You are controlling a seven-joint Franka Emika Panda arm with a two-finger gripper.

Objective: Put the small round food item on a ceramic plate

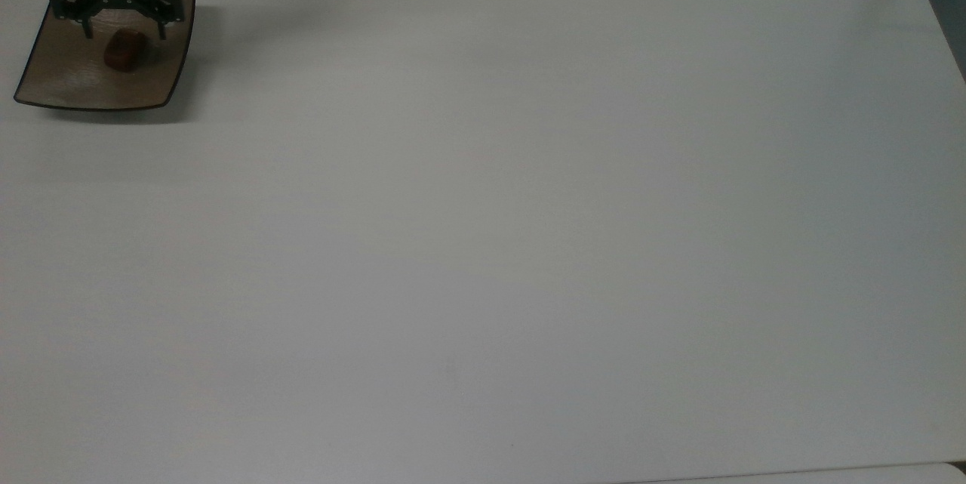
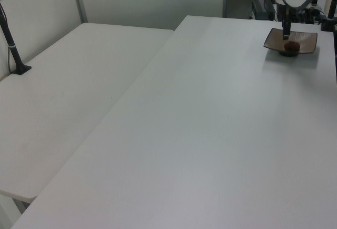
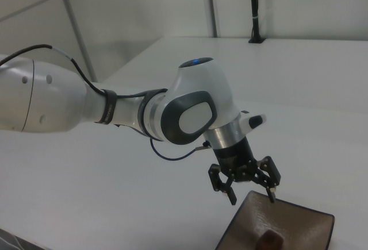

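I have the gripper (image 1: 123, 32) hovering just above the ceramic plate (image 1: 68, 84), its two fingers spread wide apart and holding nothing. The chestnut-like food item (image 1: 124, 51) lies free on the plate's glaze, between and slightly below the fingertips in the top view, roughly mid-plate and a little toward the top view's right. In the right view I see the same thing: fingers (image 3: 232, 195) splayed over the plate (image 3: 305, 222), the brown lump (image 3: 269, 240) resting beneath them, apart from both pads. The left view puts the item (image 2: 291, 45) on the plate (image 2: 308, 42) at the far right end of the white table (image 2: 210, 134), with the gripper (image 2: 285, 35) standing over it.

As I judge it, the placing is done and only the retreat is left.

What worries me:
- The piece is rounded and glossy on a glazed surface; a nudge from a fingertip as I pull away could roll it toward the upturned edge.
- If I move sideways before lifting, a finger could catch the plate's rim and shift the whole plate, which sits near the table's corner in the top view.
- I would go straight up first, then away.
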